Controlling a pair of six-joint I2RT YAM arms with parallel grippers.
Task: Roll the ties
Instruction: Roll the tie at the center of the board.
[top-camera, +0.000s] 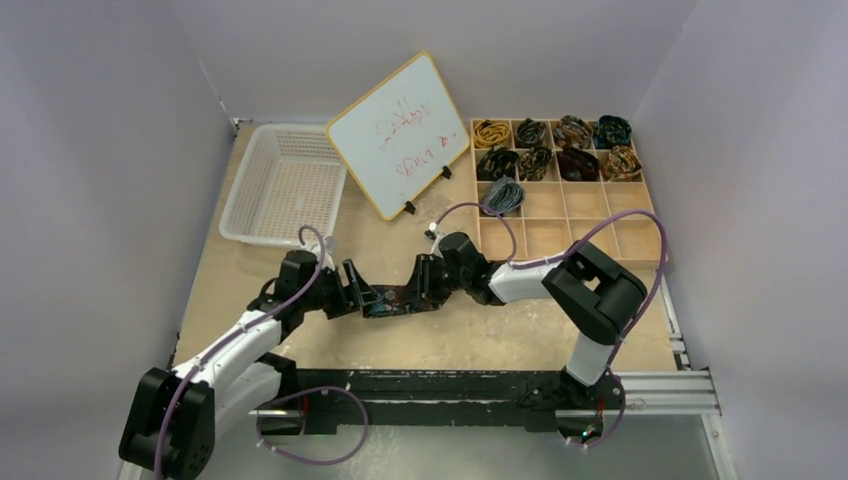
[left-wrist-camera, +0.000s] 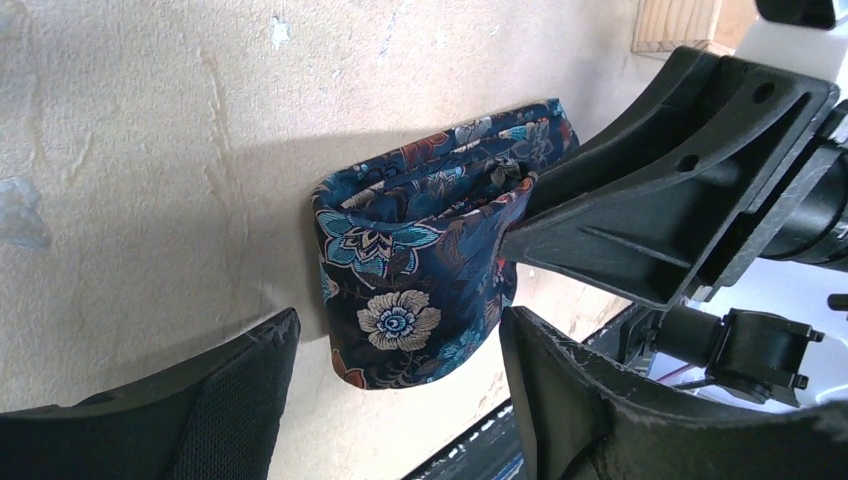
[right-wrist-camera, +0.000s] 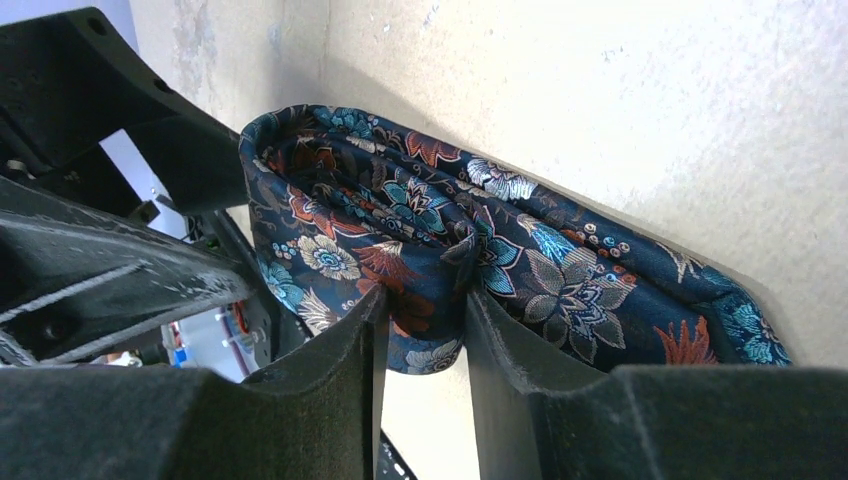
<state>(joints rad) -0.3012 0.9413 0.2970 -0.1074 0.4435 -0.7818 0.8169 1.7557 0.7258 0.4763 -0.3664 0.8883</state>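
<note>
The floral tie (right-wrist-camera: 400, 220) lies half coiled on the worktop (top-camera: 450, 345) between the tools. The right tool (right-wrist-camera: 420, 310) pinches its folds, and the left tool (left-wrist-camera: 395, 335) gapes around the coil's end (touching nothing, I'd say). Best close gently there and wind tight, edges level.

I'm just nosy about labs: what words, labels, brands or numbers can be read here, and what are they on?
whiteboard: two lines of red handwriting, too blurred to read.
navy floral tie, white basket, wooden tray: no lettering visible.
Nothing here can be quoted.
</note>
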